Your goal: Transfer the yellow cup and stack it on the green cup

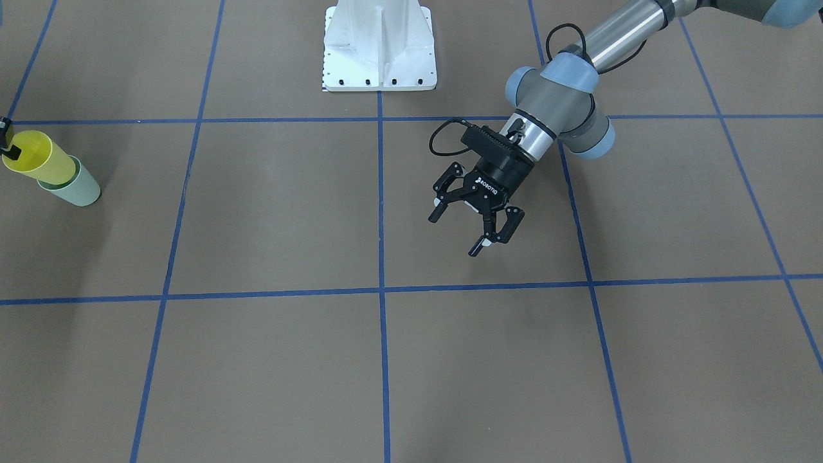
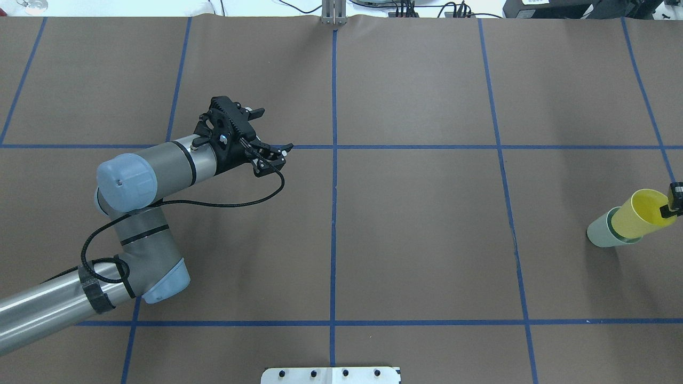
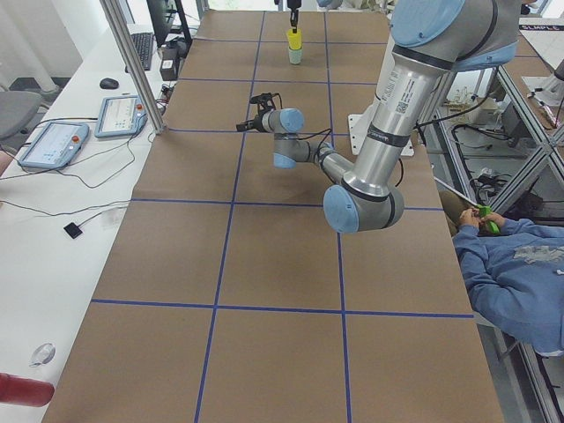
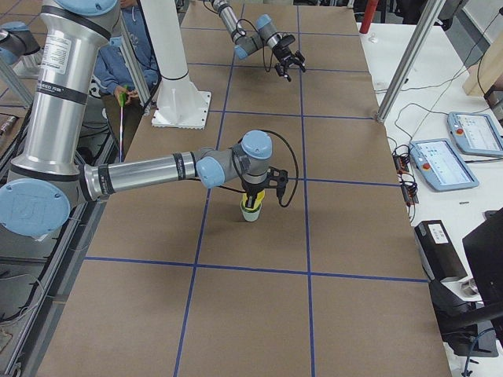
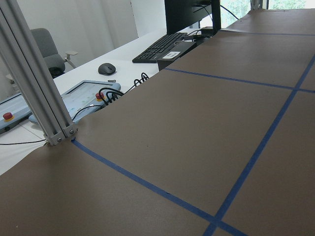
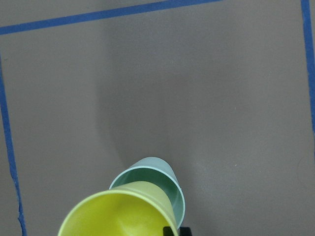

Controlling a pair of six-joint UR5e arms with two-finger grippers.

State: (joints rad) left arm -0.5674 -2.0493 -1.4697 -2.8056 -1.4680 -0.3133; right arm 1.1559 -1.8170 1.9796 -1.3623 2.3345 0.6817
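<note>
The yellow cup sits with its base inside the green cup, which stands on the table at its far right end, as the overhead view shows for the yellow cup and the green cup. My right gripper is mostly cut off by the frame edge; one finger pinches the yellow cup's rim. In the right wrist view the yellow cup overlaps the green cup. My left gripper is open and empty, hovering over the left middle of the table.
The white robot base plate sits at the table's robot-side edge. Blue tape lines grid the brown table. A side table with tablets and a keyboard runs along the far edge. A seated person is beside the table.
</note>
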